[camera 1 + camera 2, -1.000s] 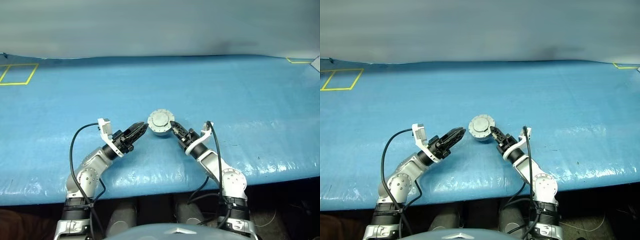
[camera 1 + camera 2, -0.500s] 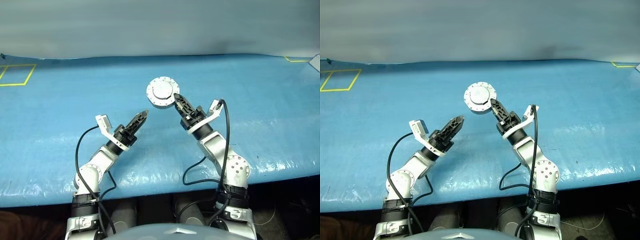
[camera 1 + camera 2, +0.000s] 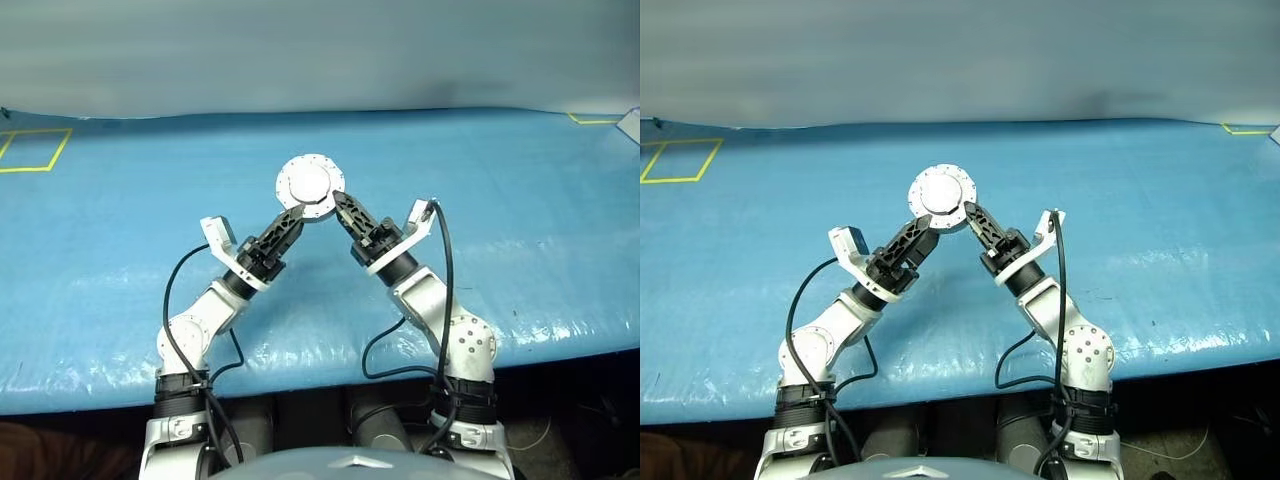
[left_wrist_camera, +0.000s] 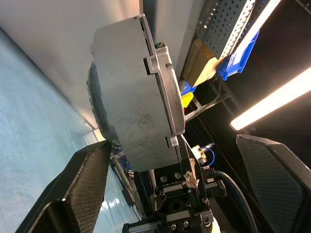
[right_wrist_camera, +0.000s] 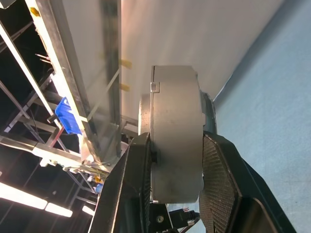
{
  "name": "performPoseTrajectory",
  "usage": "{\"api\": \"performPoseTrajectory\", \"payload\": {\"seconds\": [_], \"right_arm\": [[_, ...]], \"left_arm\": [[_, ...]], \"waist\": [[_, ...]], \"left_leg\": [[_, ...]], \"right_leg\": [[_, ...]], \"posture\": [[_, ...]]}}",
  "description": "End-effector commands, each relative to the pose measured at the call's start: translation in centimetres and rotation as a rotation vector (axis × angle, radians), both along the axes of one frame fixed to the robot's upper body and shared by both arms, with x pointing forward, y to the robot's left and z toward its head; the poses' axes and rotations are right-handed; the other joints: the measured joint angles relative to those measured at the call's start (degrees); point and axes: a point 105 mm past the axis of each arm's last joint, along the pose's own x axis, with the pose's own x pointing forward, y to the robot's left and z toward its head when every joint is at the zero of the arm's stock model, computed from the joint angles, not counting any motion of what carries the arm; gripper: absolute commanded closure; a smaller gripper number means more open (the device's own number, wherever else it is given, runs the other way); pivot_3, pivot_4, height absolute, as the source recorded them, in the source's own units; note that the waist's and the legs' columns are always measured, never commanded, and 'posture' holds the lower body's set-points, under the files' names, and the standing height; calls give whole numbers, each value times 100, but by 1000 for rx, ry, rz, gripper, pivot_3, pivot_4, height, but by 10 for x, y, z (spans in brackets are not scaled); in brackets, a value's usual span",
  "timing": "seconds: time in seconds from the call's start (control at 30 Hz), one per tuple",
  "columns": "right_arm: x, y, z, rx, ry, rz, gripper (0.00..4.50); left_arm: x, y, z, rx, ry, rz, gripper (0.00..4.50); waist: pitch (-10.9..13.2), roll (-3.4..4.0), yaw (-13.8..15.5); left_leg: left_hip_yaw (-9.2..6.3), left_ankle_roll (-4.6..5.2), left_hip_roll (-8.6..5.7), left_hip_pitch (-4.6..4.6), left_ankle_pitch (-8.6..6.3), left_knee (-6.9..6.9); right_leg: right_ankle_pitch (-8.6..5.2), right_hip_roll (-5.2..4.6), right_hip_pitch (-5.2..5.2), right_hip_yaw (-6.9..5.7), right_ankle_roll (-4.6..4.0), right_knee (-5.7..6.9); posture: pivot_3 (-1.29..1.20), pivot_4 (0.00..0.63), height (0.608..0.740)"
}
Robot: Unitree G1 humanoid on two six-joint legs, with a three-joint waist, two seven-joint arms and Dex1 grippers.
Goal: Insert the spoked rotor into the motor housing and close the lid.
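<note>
My right gripper is shut on the motor housing, a silvery round drum with a notched rim, and holds it up above the blue table. The right wrist view shows the housing edge-on, clamped between both fingers. My left gripper stands open just below and left of the housing's rim. In the left wrist view the housing sits ahead between the spread fingers, apart from them. The spoked rotor is out of view.
A blue plastic sheet covers the table. A yellow taped rectangle lies at the far left and a yellow tape corner at the far right. The table's front edge runs just before the arms.
The right gripper has lifted the motor housing off the table and carried it up and slightly left. The left gripper has risen, rolled and come in under the housing's left rim.
</note>
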Motion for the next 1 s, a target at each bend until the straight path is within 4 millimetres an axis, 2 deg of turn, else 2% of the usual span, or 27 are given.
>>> {"api": "performPoseTrajectory", "payload": {"seconds": [0.03,0.63,1.0], "right_arm": [[-19,22,19,34,-100,111,3308],[-30,23,24,41,-180,157,3308],[-29,22,13,-7,-155,151,3308]], "left_arm": [[5,-2,12,-45,-27,9,21],[10,4,4,-16,8,55,21],[17,13,10,-91,27,119,21]], "waist": [[0,0,-2],[0,0,-15],[1,-1,-12]], "left_leg": [[0,0,0,0,0,0],[1,0,1,-1,0,9],[1,1,3,-15,-1,62]], "right_leg": [[0,0,0,0,0,0],[4,5,2,5,2,1],[2,9,11,6,6,3]], "posture": [[0,150,740],[0,150,740],[0,150,740]]}}
